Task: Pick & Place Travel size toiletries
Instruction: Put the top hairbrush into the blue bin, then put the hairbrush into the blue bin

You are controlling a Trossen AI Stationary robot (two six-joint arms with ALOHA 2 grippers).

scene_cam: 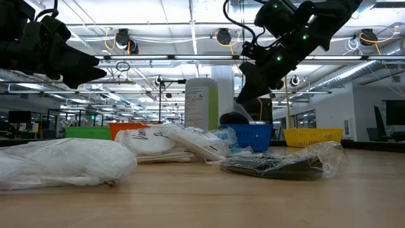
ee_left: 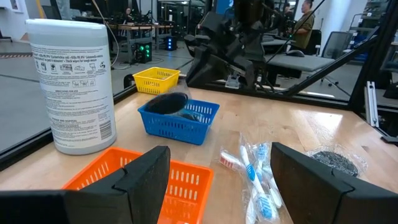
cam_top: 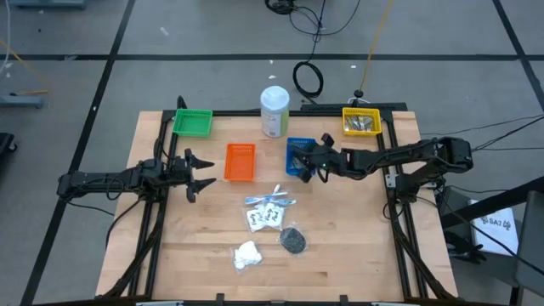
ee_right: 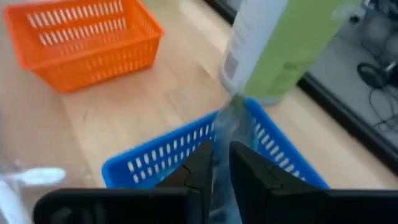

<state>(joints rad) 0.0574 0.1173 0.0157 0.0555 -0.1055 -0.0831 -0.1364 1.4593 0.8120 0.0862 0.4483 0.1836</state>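
Observation:
My right gripper [cam_top: 306, 163] hangs over the blue tray [cam_top: 297, 158], shut on a clear sachet [ee_right: 225, 121]. The sachet's dark round puff [ee_left: 166, 102] sits at the tray's rim. On the table nearer me lie a clear sachet of toothbrushes [cam_top: 270, 200], white sachets [cam_top: 263, 218], a dark grey puff [cam_top: 293, 240] and a white fluffy wad [cam_top: 246, 255]. My left gripper [cam_top: 202, 170] waits open at the table's left, beside the orange tray [cam_top: 240, 161], holding nothing. My right gripper has a thin strip of the sachet's clear film [ee_right: 224, 134] pinched between its two fingers [ee_right: 202, 158]. The fingers slant down from the table's right side, over the blue tray. The film stands up past the fingertips. I cannot tell how much of the sachet rests in the tray.
A tall white bottle with a green label [cam_top: 274, 110] stands just behind the blue tray. A green tray [cam_top: 193, 123] sits at the far left and a yellow tray [cam_top: 361, 121] at the far right. Bare wood lies along the near edge.

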